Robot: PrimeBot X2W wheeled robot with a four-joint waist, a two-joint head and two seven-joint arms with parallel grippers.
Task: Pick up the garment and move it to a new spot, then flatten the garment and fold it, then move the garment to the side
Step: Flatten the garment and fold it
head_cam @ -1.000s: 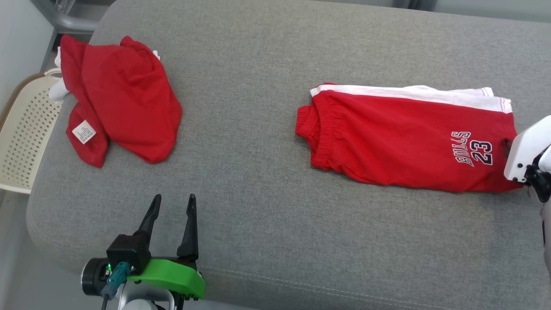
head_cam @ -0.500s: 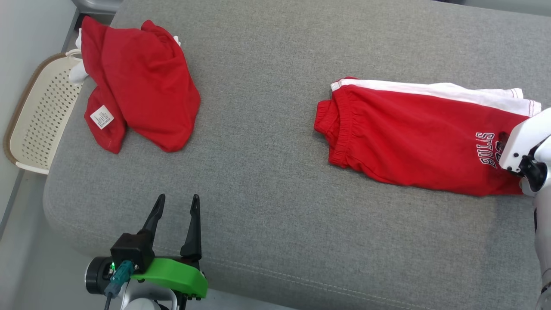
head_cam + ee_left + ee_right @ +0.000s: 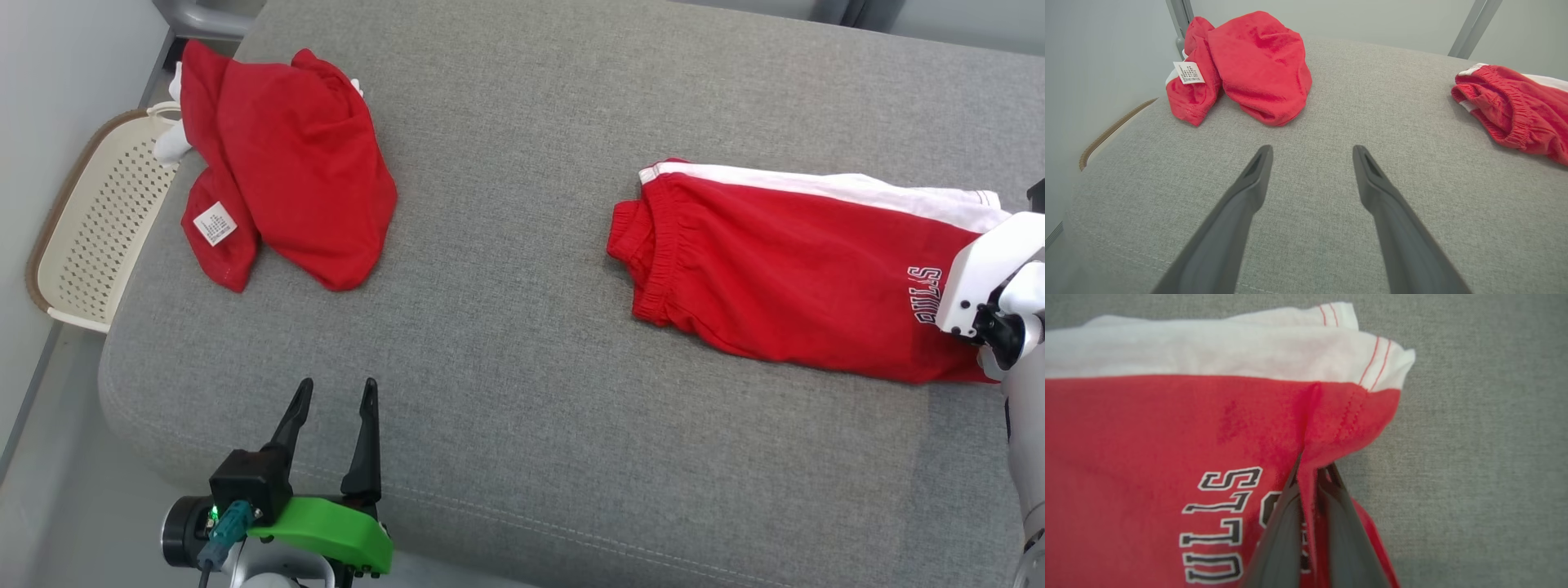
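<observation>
Tightly inside right pincer point(image 3: 1309, 470): garment point(image 3: 1147, 424) hem.

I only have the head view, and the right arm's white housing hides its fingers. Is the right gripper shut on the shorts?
Observer: Yes. In the right wrist view the right gripper is shut on a pinched fold of the red shorts.
Operator: Where on the shorts?
Observer: At the leg-hem corner, just below the white side stripe.
Operator: Near the print?
Observer: Right beside the lettering; the fingers cover part of it.
</observation>
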